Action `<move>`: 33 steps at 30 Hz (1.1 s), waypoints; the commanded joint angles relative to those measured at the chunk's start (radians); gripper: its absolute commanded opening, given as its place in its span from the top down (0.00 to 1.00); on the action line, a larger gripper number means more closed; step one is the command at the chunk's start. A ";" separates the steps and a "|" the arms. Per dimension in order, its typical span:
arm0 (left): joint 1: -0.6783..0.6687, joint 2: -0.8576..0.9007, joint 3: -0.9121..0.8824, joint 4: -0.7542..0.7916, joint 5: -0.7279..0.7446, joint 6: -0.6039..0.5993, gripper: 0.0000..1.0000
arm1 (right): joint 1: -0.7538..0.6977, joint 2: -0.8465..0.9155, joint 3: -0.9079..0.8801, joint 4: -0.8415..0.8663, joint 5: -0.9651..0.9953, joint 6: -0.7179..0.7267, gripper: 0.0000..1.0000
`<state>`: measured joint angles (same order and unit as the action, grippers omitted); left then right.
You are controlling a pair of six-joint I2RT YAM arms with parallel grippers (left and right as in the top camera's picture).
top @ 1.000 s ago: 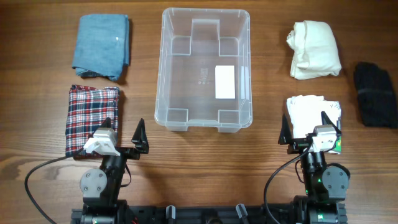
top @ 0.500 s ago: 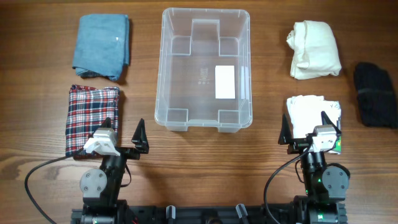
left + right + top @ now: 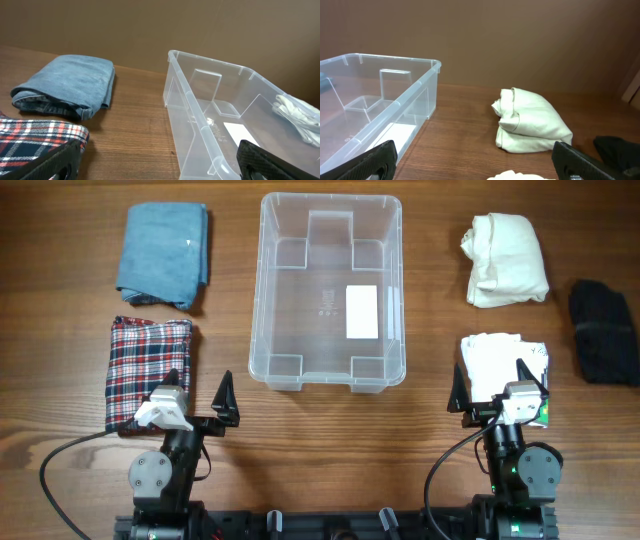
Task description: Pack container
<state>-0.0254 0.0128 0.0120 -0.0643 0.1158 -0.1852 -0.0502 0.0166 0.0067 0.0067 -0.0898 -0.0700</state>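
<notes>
So, nothing is packed yet as far as I can tell. The container (image 3: 331, 290) sits open side up in the middle of the tabletop (image 3: 330, 445), and all I see inside is its white label and the moulded blocks on the floor.

The layout looks deliberate to me. The folded clothes flank the bin on both sides: a blue cloth (image 3: 163, 255) and a plaid cloth (image 3: 148, 370) on the left, then a cream cloth (image 3: 507, 260), a white cloth (image 3: 503, 360) and a black cloth (image 3: 603, 332) further out on the right. My guess is that each arm gets its own pile to work from, with the bin in the shared middle where both can reach it.

The left end effector (image 3: 200, 387) is spread wide and holds nothing, parked at the near edge over the corner of the plaid cloth. The right end effector (image 3: 489, 377) is also spread wide and empty, sitting over the near end of the white cloth. The wrist views agree, with dark fingers far apart at the bottom corners and nothing between them.

Open jaws above the nearest item on each side read like a ready pose to me. Those two closest cloths seem like the natural first picks, but that's a guess. The black one looks like the long reach.
</notes>
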 commanded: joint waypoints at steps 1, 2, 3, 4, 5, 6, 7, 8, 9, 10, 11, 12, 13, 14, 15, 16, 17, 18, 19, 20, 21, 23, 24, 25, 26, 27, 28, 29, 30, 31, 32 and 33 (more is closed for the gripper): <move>0.006 -0.004 -0.006 -0.004 -0.020 -0.002 0.00 | 0.006 -0.003 -0.002 0.000 -0.020 -0.009 0.00; 0.006 -0.004 -0.006 -0.004 -0.020 -0.002 0.00 | 0.006 -0.003 -0.002 0.000 -0.020 -0.009 0.00; 0.006 -0.004 -0.006 -0.004 -0.020 -0.002 0.00 | 0.006 -0.003 -0.002 0.000 -0.020 -0.009 0.00; 0.006 -0.004 -0.006 -0.004 -0.020 -0.002 0.00 | 0.006 -0.003 -0.002 0.000 -0.020 -0.009 0.00; 0.006 -0.004 -0.006 -0.004 -0.020 -0.002 0.00 | 0.006 -0.003 -0.002 0.000 -0.020 -0.009 0.00; 0.006 -0.004 -0.006 -0.004 -0.020 -0.002 0.00 | 0.006 -0.003 -0.002 0.000 -0.020 -0.009 0.00; 0.006 -0.004 -0.006 -0.004 -0.020 -0.002 0.00 | 0.006 -0.003 -0.002 0.000 -0.020 -0.009 0.00; 0.006 -0.004 -0.006 -0.004 -0.020 -0.002 0.00 | 0.006 -0.003 -0.002 0.000 -0.020 -0.009 0.00; 0.006 -0.004 -0.006 -0.004 -0.020 -0.002 0.00 | 0.006 -0.003 -0.002 0.000 -0.020 -0.009 0.00; 0.006 -0.004 -0.006 -0.004 -0.020 -0.002 0.00 | 0.006 -0.003 -0.002 0.000 -0.020 -0.009 0.00; 0.006 -0.004 -0.006 -0.004 -0.020 -0.002 0.00 | 0.006 -0.003 -0.002 0.000 -0.020 -0.009 0.00; 0.006 -0.004 -0.006 -0.004 -0.020 -0.002 0.00 | 0.006 -0.003 -0.002 0.000 -0.020 -0.009 0.00; 0.006 -0.004 -0.006 -0.004 -0.020 -0.002 0.00 | 0.006 -0.003 -0.002 0.000 -0.020 -0.009 0.00; 0.006 -0.004 -0.006 -0.004 -0.020 -0.002 0.00 | 0.006 -0.003 -0.002 0.000 -0.020 -0.009 0.00; 0.006 -0.004 -0.006 -0.004 -0.020 -0.002 0.00 | 0.006 -0.003 -0.002 0.000 -0.020 -0.009 0.00; 0.006 -0.004 -0.006 -0.004 -0.020 -0.002 0.00 | 0.006 -0.003 -0.002 0.000 -0.020 -0.008 0.00; 0.006 -0.004 -0.006 -0.004 -0.020 -0.002 0.00 | 0.006 -0.003 -0.002 0.000 -0.020 -0.009 0.00; 0.006 -0.004 -0.006 -0.004 -0.020 -0.002 0.00 | 0.006 -0.003 -0.002 0.000 -0.020 -0.009 0.00; 0.006 -0.004 -0.006 -0.004 -0.020 -0.002 0.00 | 0.006 -0.003 -0.002 0.009 -0.020 -0.009 0.00; 0.006 -0.004 -0.006 -0.004 -0.020 -0.002 0.00 | 0.006 -0.003 -0.002 0.037 -0.020 -0.008 0.01; 0.006 -0.004 -0.006 -0.004 -0.020 -0.002 0.00 | 0.006 -0.003 -0.002 0.053 -0.020 -0.008 0.00; 0.006 -0.004 -0.006 -0.004 -0.020 -0.002 0.00 | 0.006 -0.003 -0.002 0.066 -0.020 -0.008 0.00; 0.006 -0.004 -0.006 -0.004 -0.020 -0.002 0.00 | 0.006 -0.003 -0.002 0.068 -0.021 -0.007 0.00; 0.006 -0.004 -0.006 -0.004 -0.020 -0.002 0.00 | 0.006 -0.003 -0.002 0.084 -0.026 -0.005 0.00; 0.006 -0.004 -0.006 -0.004 -0.020 -0.002 0.00 | 0.006 -0.003 -0.002 0.103 -0.032 -0.005 0.00; 0.006 -0.004 -0.006 -0.004 -0.020 -0.002 0.00 | 0.006 -0.003 -0.002 0.149 -0.050 -0.006 0.00; 0.006 -0.004 -0.006 -0.004 -0.020 -0.002 0.00 | 0.006 -0.003 -0.002 0.209 -0.076 -0.007 0.00; 0.006 -0.004 -0.006 -0.004 -0.020 -0.002 0.00 | 0.006 -0.003 -0.002 0.272 -0.098 -0.006 0.00; 0.006 -0.004 -0.006 -0.004 -0.020 -0.002 0.00 | 0.006 -0.003 -0.001 0.324 -0.120 -0.006 0.00; 0.006 -0.004 -0.006 -0.004 -0.020 -0.002 0.00 | 0.006 -0.003 -0.001 0.389 -0.154 -0.006 0.00; 0.006 -0.004 -0.006 -0.004 -0.020 -0.002 0.00 | 0.006 -0.003 0.001 0.450 -0.183 -0.006 0.00; 0.006 -0.004 -0.006 -0.004 -0.020 -0.002 0.00 | 0.006 0.000 0.011 0.492 -0.196 -0.006 0.00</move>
<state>-0.0250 0.0132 0.0120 -0.0647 0.1127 -0.1852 -0.0502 0.0185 0.0067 0.4061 -0.1741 -0.0704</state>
